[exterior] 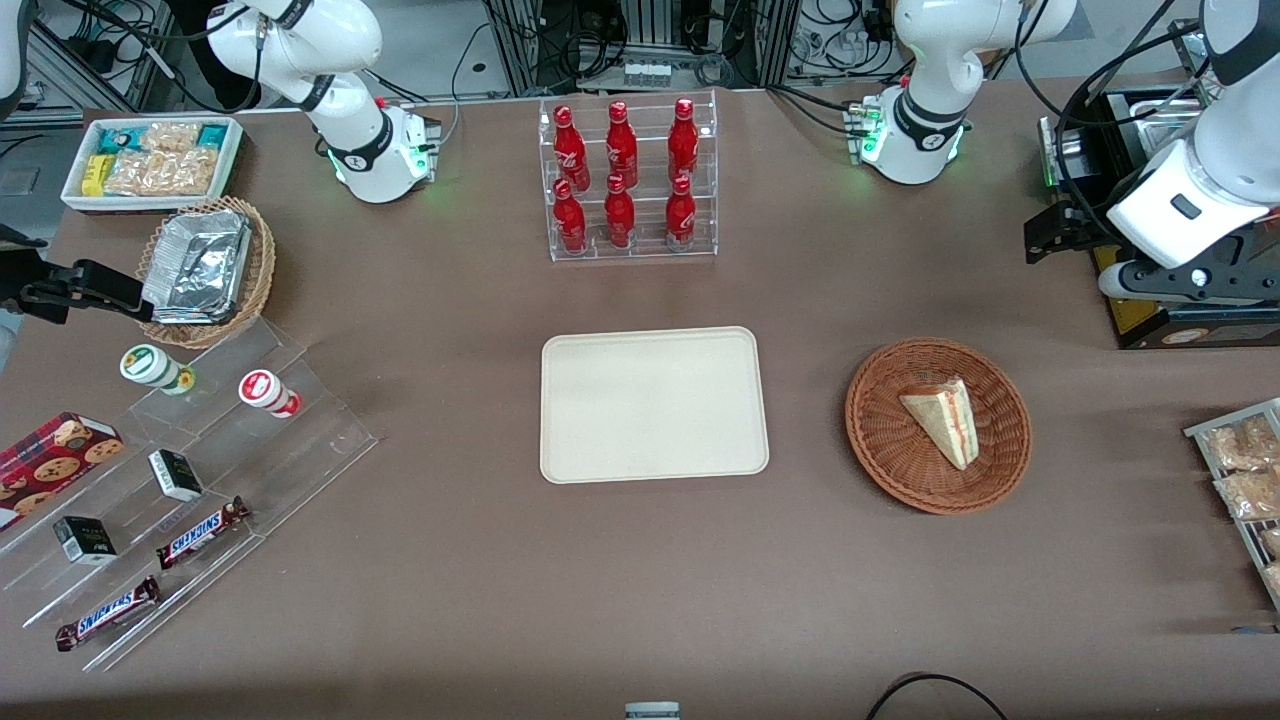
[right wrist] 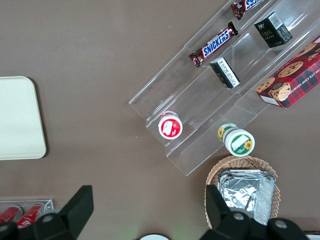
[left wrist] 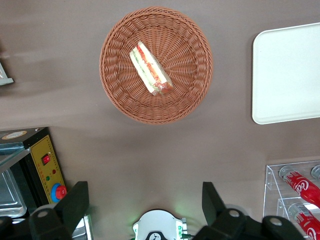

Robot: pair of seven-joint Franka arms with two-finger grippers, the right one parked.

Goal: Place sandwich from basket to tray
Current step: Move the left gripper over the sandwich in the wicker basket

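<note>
The sandwich [exterior: 945,420], a pale wedge with red and green filling, lies in the round reddish-brown basket [exterior: 880,455]. In the left wrist view the sandwich [left wrist: 150,70] lies in the middle of the basket [left wrist: 187,90]. The cream tray [exterior: 655,405] lies bare beside the basket, toward the parked arm's end; it also shows in the left wrist view [left wrist: 290,75]. My left gripper [exterior: 1060,232] hangs high above the table, farther from the front camera than the basket and toward the working arm's end. It is open and empty [left wrist: 144,200].
A clear rack of red bottles [exterior: 630,180] stands farther from the front camera than the tray. A black box with a yellow panel [left wrist: 45,165] sits under the gripper's arm. A wire rack of snack packets [exterior: 1245,480] is at the working arm's end.
</note>
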